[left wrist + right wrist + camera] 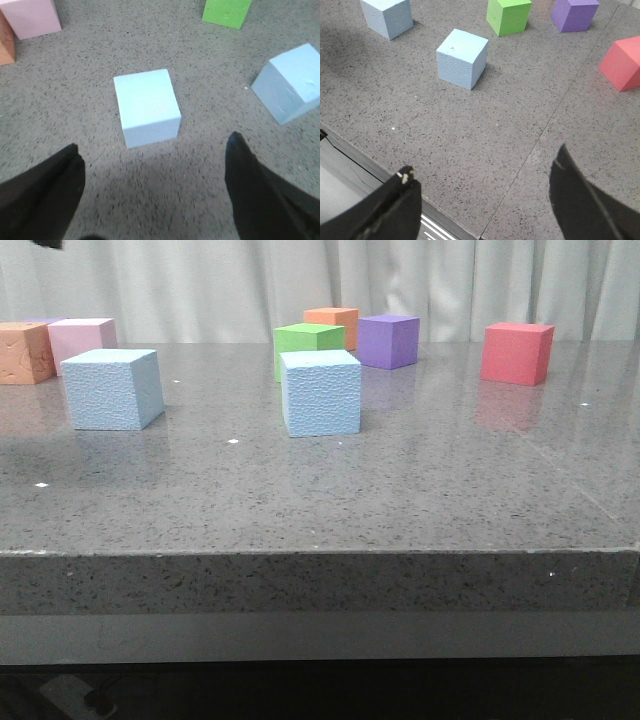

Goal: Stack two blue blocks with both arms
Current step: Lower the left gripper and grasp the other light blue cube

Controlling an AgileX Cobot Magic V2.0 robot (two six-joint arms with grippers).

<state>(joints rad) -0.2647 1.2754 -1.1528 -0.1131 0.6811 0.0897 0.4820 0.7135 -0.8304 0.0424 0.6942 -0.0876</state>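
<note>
Left pincer spread wide — blue block just ahead, untouched.

The left gripper hangs above the table with its black fingers spread wide and nothing between them, and the right gripper is likewise wide apart and empty.
</note>
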